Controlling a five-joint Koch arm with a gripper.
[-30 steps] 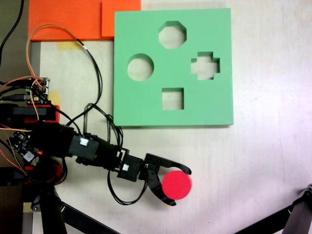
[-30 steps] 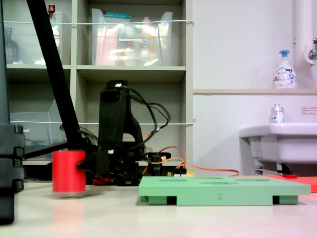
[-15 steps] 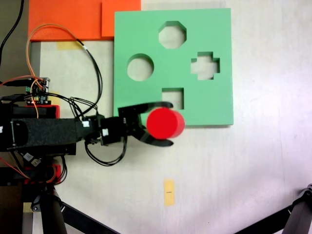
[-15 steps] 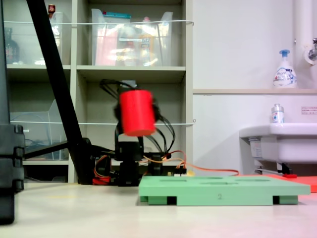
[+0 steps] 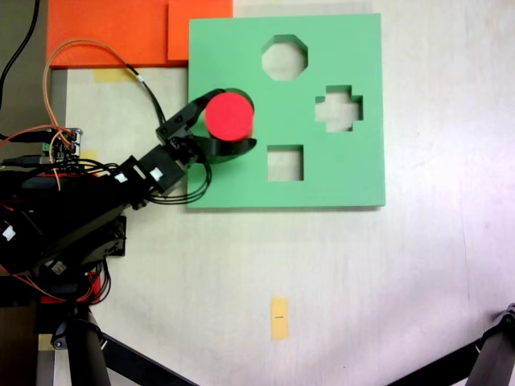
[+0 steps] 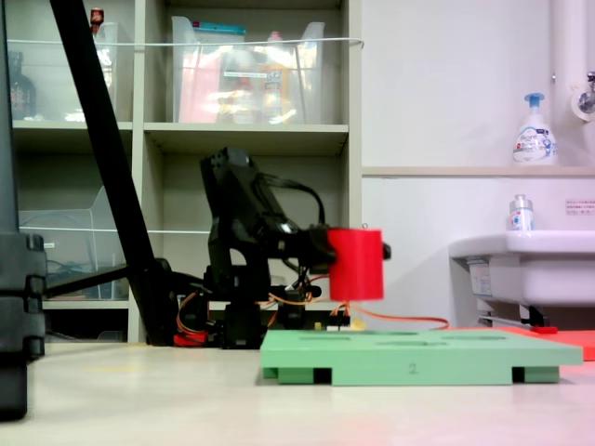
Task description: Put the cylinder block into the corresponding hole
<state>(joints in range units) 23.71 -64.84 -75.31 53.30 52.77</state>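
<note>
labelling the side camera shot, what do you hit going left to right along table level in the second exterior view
Black stand post → robot arm base → gripper holding the red cylinder above the board → green board → white sink

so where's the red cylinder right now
The cylinder block is held in the gripper over the round hole at the green board's left in the first exterior view, above the board in the second exterior view.

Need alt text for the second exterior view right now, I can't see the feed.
The black claw holds the red cylinder block upright in the air, clear above the green foam board lying flat on the table. Shelves and a sink stand behind.
</note>
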